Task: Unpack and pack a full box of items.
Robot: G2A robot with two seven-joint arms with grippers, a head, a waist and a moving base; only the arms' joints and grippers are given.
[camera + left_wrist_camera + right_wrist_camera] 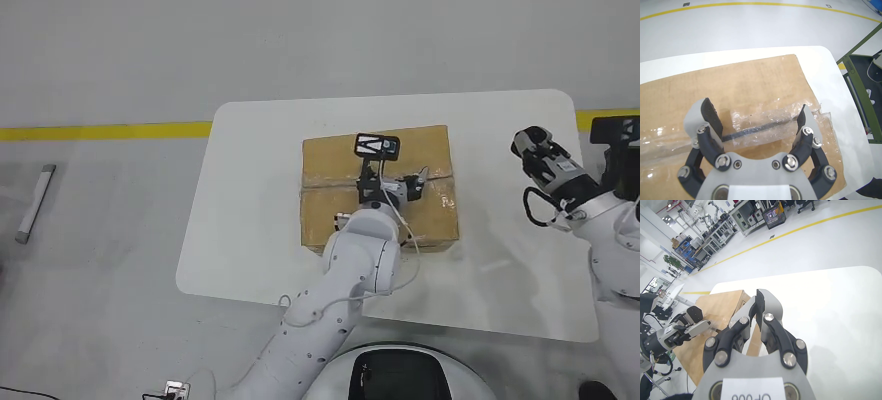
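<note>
A closed cardboard box (420, 150) lies in the middle of the white table (250, 200). Crinkled clear tape (761, 121) runs along its centre seam, and a dark slit shows under the tape. My left gripper (757, 115) hovers open just above that seam near the box's right end, its fingers spread along the tape line; from above it is over the box top (412, 186). My right gripper (758, 303) is shut on nothing, held over bare table to the right of the box (719, 302), also seen from above (527, 141).
The table's right half (829, 313) is bare. A green-framed cart (857, 75) stands off the table's right edge. A grey bar (35, 200) lies on the floor far left, and a yellow floor line (100, 130) runs behind the table.
</note>
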